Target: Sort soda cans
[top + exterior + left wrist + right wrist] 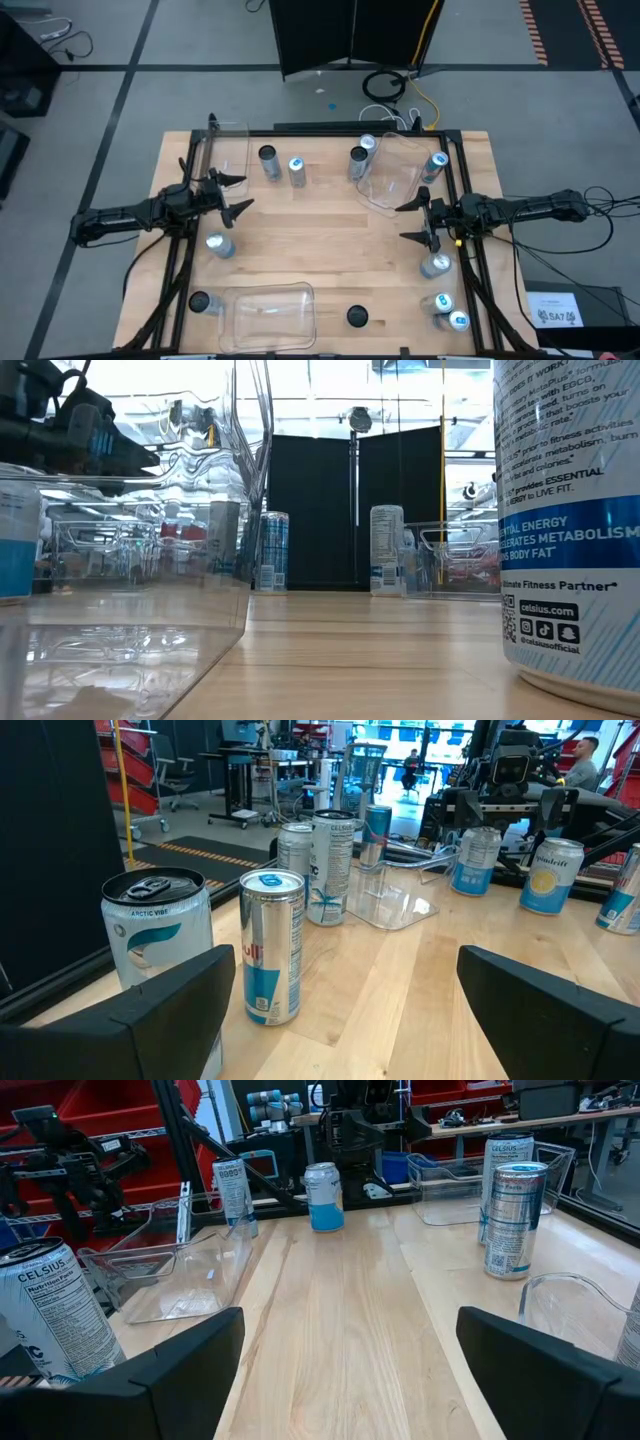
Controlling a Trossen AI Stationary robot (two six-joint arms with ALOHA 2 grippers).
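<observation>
Slim soda cans stand upright, scattered over the wooden table. A dark-topped can (268,160) and a blue-topped can (296,170) stand near the far edge, with two more (360,158) beside a clear tray. Others stand at the left (218,243), along the near edge (357,317) and in the near right corner (442,302). My left gripper (236,194) is open over the left side, facing the dark-topped can (155,930) and the blue-topped can (272,945). My right gripper (411,220) is open on the right, beside a can (435,265).
Three clear plastic trays lie on the table: far left (225,150), far right (392,178) with a can (435,165) at its edge, and near edge (270,312). A large can (570,520) stands close to the low camera. Bare wood (320,235) lies between the grippers.
</observation>
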